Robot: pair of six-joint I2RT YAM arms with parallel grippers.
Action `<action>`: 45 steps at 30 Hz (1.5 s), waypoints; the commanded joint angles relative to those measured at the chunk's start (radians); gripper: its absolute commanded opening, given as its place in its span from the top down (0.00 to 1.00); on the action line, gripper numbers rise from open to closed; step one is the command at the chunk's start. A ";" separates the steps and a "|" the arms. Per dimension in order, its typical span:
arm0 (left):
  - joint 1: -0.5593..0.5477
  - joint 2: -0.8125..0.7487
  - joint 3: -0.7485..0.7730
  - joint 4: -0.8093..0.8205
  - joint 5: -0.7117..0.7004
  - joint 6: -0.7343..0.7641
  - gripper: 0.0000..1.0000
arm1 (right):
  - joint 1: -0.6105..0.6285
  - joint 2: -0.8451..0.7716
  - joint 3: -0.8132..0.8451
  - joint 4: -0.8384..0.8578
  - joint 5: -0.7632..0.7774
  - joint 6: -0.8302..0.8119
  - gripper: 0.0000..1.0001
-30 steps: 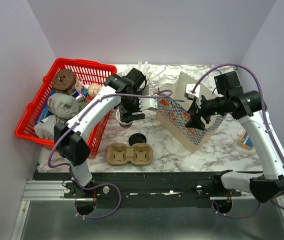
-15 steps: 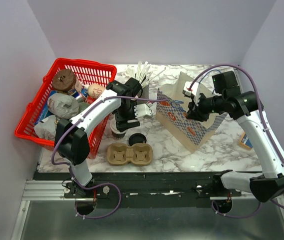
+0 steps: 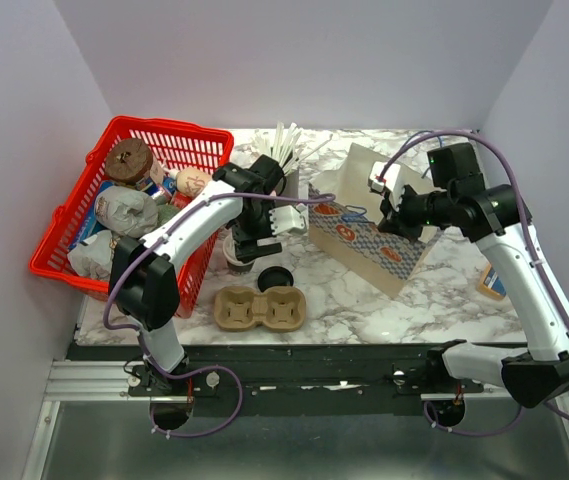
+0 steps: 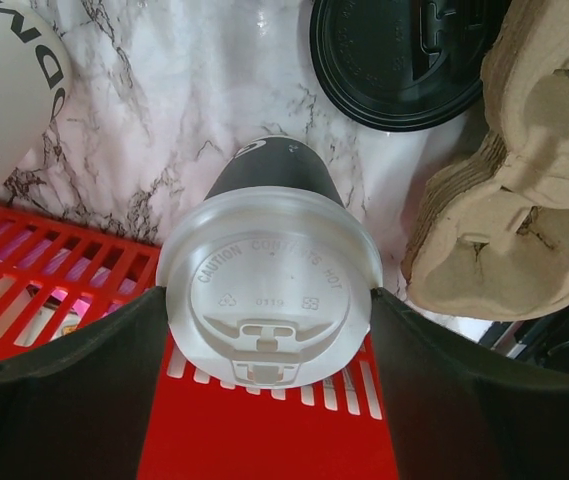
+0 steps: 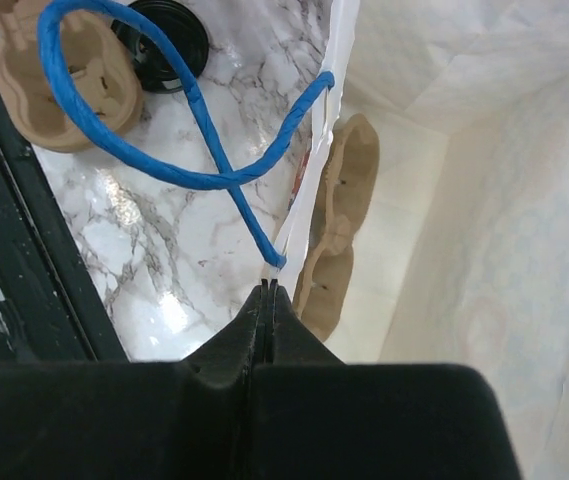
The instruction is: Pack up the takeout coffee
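The takeout coffee [image 4: 264, 300], a dark cup with a white lid, stands on the marble beside the red basket; in the top view the takeout coffee [image 3: 236, 258] sits under my left wrist. My left gripper [image 4: 269, 300] is open, one finger on each side of the lid's rim. My right gripper [image 5: 272, 287] is shut on the near rim of the patterned paper bag [image 3: 364, 245], just below its blue handle [image 5: 164, 170]. From above, my right gripper [image 3: 392, 218] sits at the bag's top edge and holds the mouth open.
A pulp cup carrier [image 3: 260, 308] and a round black lid [image 3: 275, 277] lie in front of the cup. Another carrier [image 5: 339, 230] lies inside the bag. The red basket [image 3: 169, 125] of wrapped food is on the left, with white straws [image 3: 284, 145] to the right of it. A white printed cup [image 4: 9, 90] stands nearby.
My right gripper has shut on the bag's rim and turned the bag slightly. My left gripper has come down around the coffee's lid and opened wider.
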State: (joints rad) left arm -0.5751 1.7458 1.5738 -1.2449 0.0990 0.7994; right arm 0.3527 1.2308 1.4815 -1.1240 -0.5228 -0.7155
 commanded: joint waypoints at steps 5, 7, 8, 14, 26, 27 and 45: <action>0.004 -0.080 0.006 -0.001 -0.036 -0.016 0.02 | 0.006 -0.017 0.101 0.018 0.092 -0.032 0.99; 0.004 -0.094 0.011 -0.005 -0.042 -0.020 0.01 | 0.006 -0.013 0.132 0.004 0.093 -0.050 0.99; 0.006 -0.098 0.024 -0.013 -0.044 -0.023 0.01 | 0.006 -0.005 0.146 -0.009 0.095 -0.053 1.00; 0.004 -0.152 0.113 -0.034 -0.007 -0.060 0.01 | 0.006 -0.025 0.103 -0.101 0.089 -0.102 0.93; -0.022 -0.103 0.480 0.165 0.177 -0.397 0.01 | -0.006 -0.081 0.195 0.216 0.296 0.108 0.44; -0.028 -0.088 0.530 0.173 0.185 -0.419 0.01 | -0.020 -0.068 0.194 0.216 0.306 0.103 0.44; -0.221 -0.187 0.210 0.499 0.570 -0.071 0.01 | -0.316 0.082 0.258 0.205 0.067 0.122 0.36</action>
State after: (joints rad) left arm -0.7273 1.5650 1.7695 -0.8757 0.6106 0.6098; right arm 0.0399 1.3174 1.7348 -0.9268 -0.3561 -0.6025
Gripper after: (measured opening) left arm 0.987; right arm 0.633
